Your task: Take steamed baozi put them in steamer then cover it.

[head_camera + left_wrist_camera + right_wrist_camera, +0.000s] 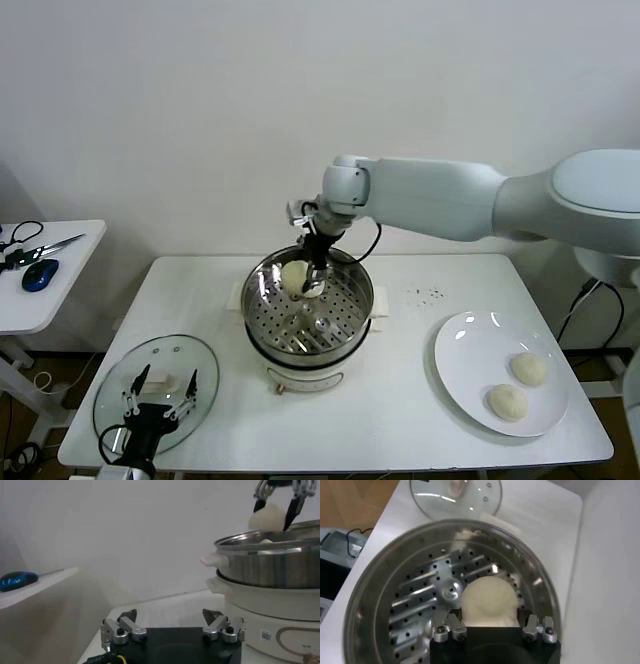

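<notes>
My right gripper (pixel 308 278) is shut on one steamed baozi (pixel 295 273), a smooth cream bun, and holds it just above the perforated tray of the steel steamer (pixel 262 318). In the right wrist view the baozi (pixel 487 597) fills the gap of the right gripper (pixel 489 613) over the steamer tray (pixel 417 592). The left wrist view shows the same baozi (pixel 269 517) hanging above the steamer (pixel 270 562) rim. Two more baozi (pixel 529 368) (pixel 507 402) lie on the white plate (pixel 462 345). My left gripper (pixel 160 393) (pixel 170 615) stands open and parked low at the front left.
A round glass lid (pixel 118 385) lies flat on the table's front left, under the left gripper. A side table (pixel 60 285) on the left holds a blue mouse (pixel 40 274) and scissors. The wall runs close behind the steamer.
</notes>
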